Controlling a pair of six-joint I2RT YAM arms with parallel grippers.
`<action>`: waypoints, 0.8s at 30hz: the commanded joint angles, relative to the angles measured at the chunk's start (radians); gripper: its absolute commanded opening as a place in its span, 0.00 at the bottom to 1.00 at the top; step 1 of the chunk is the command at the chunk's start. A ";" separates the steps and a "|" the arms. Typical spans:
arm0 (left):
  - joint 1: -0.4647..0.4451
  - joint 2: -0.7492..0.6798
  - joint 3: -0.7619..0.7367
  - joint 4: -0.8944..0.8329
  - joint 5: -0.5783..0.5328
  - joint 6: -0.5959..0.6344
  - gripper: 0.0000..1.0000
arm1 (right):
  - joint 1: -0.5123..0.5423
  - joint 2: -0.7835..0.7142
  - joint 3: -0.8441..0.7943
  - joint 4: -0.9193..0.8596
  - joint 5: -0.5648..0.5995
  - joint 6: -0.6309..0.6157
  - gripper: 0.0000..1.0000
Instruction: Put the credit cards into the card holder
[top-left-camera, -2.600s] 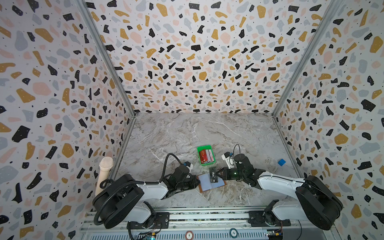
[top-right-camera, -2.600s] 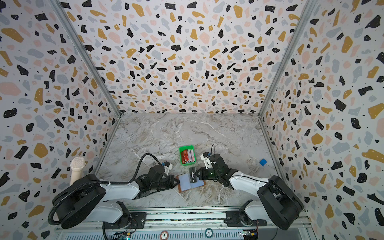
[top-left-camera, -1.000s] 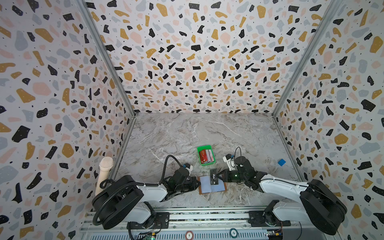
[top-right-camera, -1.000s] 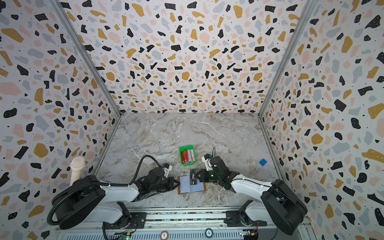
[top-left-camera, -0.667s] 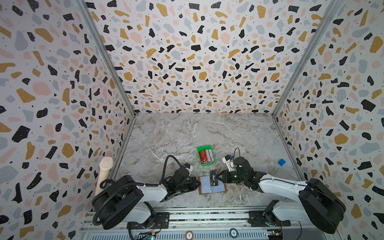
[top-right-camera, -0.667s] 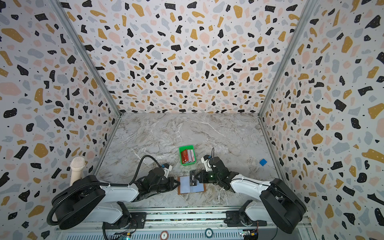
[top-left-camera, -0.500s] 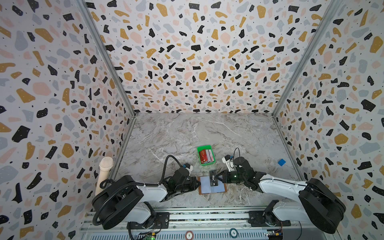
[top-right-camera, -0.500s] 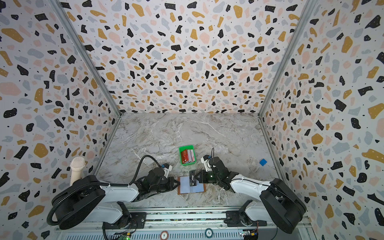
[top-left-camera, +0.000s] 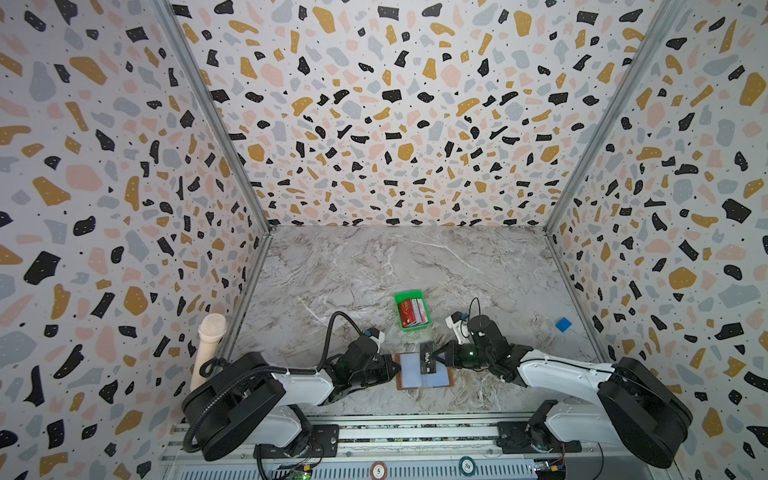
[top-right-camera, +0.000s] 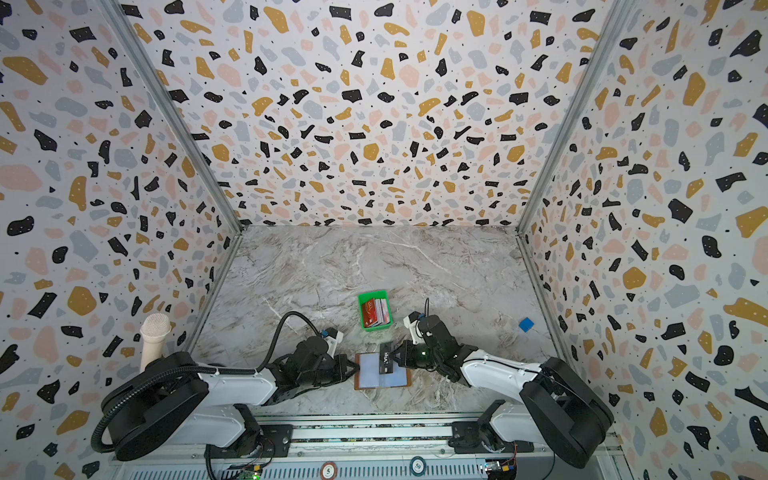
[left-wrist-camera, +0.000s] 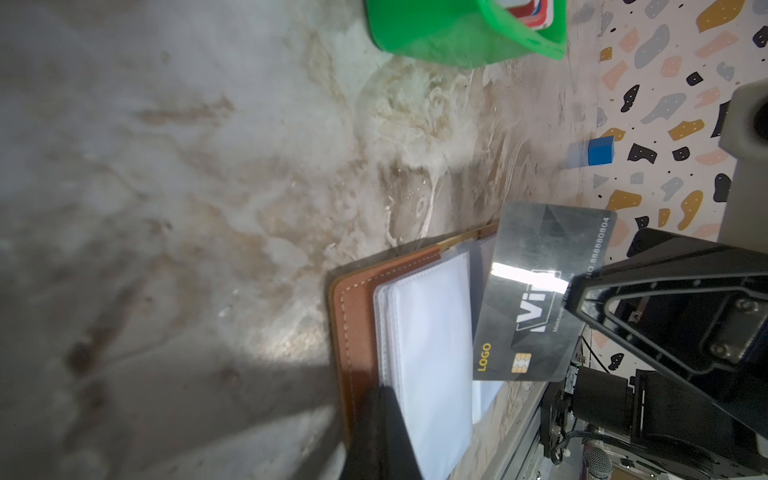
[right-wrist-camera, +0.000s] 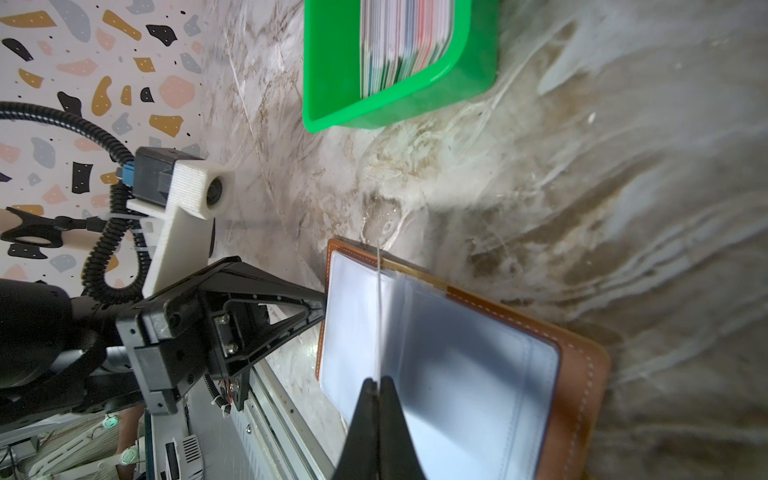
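In both top views the card holder (top-left-camera: 411, 372) (top-right-camera: 371, 374) is being seen lying open on the near part of the surface (top-left-camera: 374, 270), and a black card (top-left-camera: 428, 358) (top-right-camera: 386, 358) is being clamped over it by the right gripper (top-left-camera: 440, 358) (top-right-camera: 399, 357). Other credit cards (top-left-camera: 412, 312) are being kept in the green tray (top-left-camera: 407, 294) just beyond.

In the left wrist view the clenched left gripper (left-wrist-camera: 382, 411) is being shown at the holder's left edge.

In the right wrist view the card (right-wrist-camera: 378, 311) is being held edge-on above the clear sleeves (right-wrist-camera: 457, 365).
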 joint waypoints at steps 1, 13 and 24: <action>-0.009 0.004 -0.031 -0.065 -0.014 -0.006 0.00 | 0.007 0.002 -0.006 0.015 -0.014 0.033 0.00; -0.009 -0.001 -0.038 -0.058 -0.019 -0.014 0.00 | 0.031 -0.009 -0.004 -0.016 0.026 0.061 0.00; -0.012 0.002 -0.071 -0.003 -0.008 -0.059 0.00 | 0.034 0.025 -0.024 -0.022 -0.026 0.070 0.00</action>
